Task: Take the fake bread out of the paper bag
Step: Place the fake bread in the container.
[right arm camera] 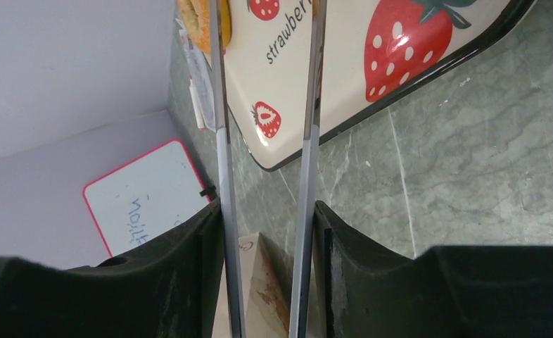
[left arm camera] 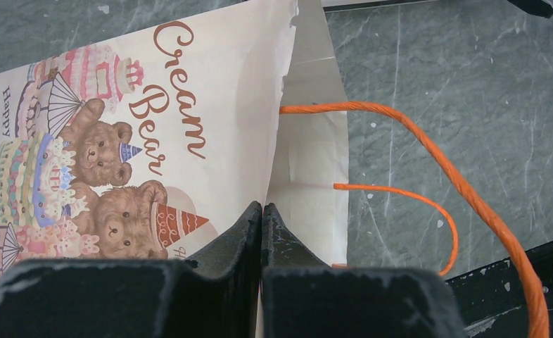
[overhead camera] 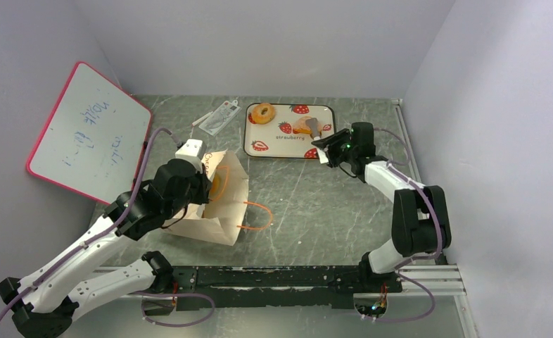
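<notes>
The cream paper bag (overhead camera: 221, 211) lies on its side at centre left, its mouth toward the tray. My left gripper (overhead camera: 205, 189) is shut on the bag's rim, the fingertips (left arm camera: 262, 208) pinching the paper edge beside the "Cream Bear" print (left arm camera: 182, 91). A golden-orange shape (overhead camera: 218, 183) shows in the mouth; I cannot tell whether it is bread. Two pieces of fake bread lie on the strawberry tray (overhead camera: 281, 144): a ring (overhead camera: 263, 113) and a bun (overhead camera: 303, 125). My right gripper (overhead camera: 330, 144) holds metal tongs (right arm camera: 309, 141), whose tips (overhead camera: 314, 129) rest over the bun.
A pink-framed whiteboard (overhead camera: 91, 134) leans on the left wall. A clear plastic packet (overhead camera: 217, 116) lies behind the bag. The bag's orange handles (left arm camera: 414, 134) loop out over the table. Walls close in the back and right.
</notes>
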Controlling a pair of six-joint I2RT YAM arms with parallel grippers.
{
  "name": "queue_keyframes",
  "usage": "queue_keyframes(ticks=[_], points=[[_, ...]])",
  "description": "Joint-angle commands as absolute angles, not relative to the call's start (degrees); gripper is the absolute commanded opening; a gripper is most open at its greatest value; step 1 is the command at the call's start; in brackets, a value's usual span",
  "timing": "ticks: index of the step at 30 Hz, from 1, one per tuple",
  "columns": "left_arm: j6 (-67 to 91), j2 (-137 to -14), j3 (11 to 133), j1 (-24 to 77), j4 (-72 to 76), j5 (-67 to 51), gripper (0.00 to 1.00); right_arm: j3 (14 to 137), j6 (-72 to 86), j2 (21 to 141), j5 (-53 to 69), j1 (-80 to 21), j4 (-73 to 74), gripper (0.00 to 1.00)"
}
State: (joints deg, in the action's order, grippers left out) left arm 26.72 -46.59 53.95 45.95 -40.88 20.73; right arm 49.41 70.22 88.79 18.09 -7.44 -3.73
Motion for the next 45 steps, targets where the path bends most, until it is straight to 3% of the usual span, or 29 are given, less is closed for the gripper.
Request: queue_keyframes(ticks=[1,11,28,35,42,45], points=[[26.11,-45.62,55.07,45.74,-38.24,19.86,0.07,48.97,69.13,85.83,16.67,-6.85,-3.0,0.48],[26.28,-45.97,55.37,45.84,-37.65,18.78,0.07,53.83,70.32,94.83,18.17,-6.92,-5.84,0.49],[26.28,-46.12,55.4,45.82,-37.6,18.39,0.07,49.95,65.32,83.16,16.01,-6.93,-0.7,0.44],[26.45,-45.47,54.85,45.88,-37.59,18.33,0.07,49.09,64.62,80.64,14.14,-6.94,0.8,0.33],[26.38,-45.13,54.32,45.85,-37.95,18.3,0.07,47.26,64.44,77.46,12.54,-6.94,2.28,0.09],[26.05,-45.24,54.25,45.86,-38.05,18.28,0.07,46.87,64.1,76.52,12.05,-6.91,2.91,0.05]])
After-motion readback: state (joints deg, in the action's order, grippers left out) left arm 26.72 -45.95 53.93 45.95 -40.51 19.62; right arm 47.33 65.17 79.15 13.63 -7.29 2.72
